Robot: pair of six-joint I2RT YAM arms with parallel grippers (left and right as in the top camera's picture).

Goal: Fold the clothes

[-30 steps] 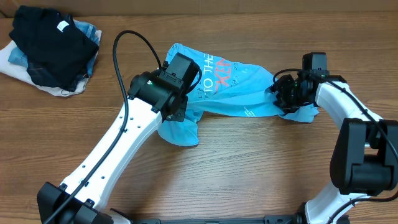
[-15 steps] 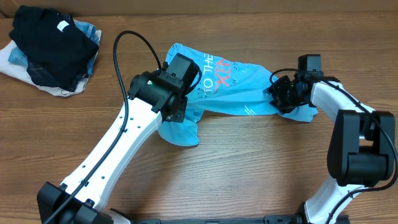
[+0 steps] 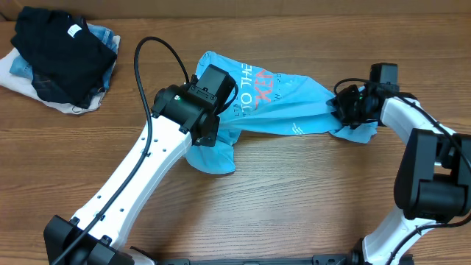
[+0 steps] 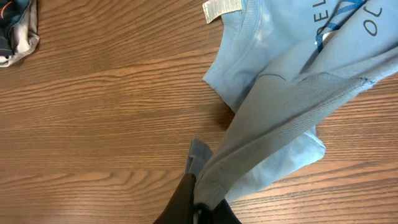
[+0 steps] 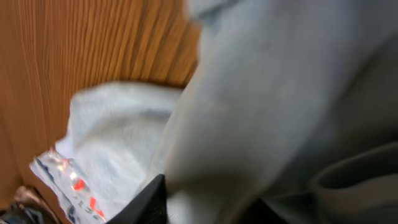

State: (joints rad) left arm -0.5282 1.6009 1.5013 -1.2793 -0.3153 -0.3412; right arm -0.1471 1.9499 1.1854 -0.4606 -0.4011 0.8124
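Note:
The clothes are a sky-blue shirt (image 3: 283, 107) with white and pink lettering, lying bunched across the table's far middle. My left gripper (image 4: 202, 208) is shut on a fold of its fabric (image 4: 273, 118), lifted off the wood, with the white neck label (image 4: 222, 7) lying flat beyond. In the overhead view the left wrist (image 3: 202, 99) covers that grip. My right gripper (image 3: 347, 110) is at the shirt's right end. Blue cloth (image 5: 261, 93) fills the gap between its jaws (image 5: 211, 205), which are still closing on it.
A heap of a black garment (image 3: 62, 55) over denim and white fabrics (image 3: 18, 77) lies at the far left corner; its edge shows in the left wrist view (image 4: 15, 28). A black cable (image 3: 158, 48) loops above the left arm.
My right gripper has narrowed onto the shirt's right end and shifted right, sliding along the cloth. The left arm has stayed put with its fold.

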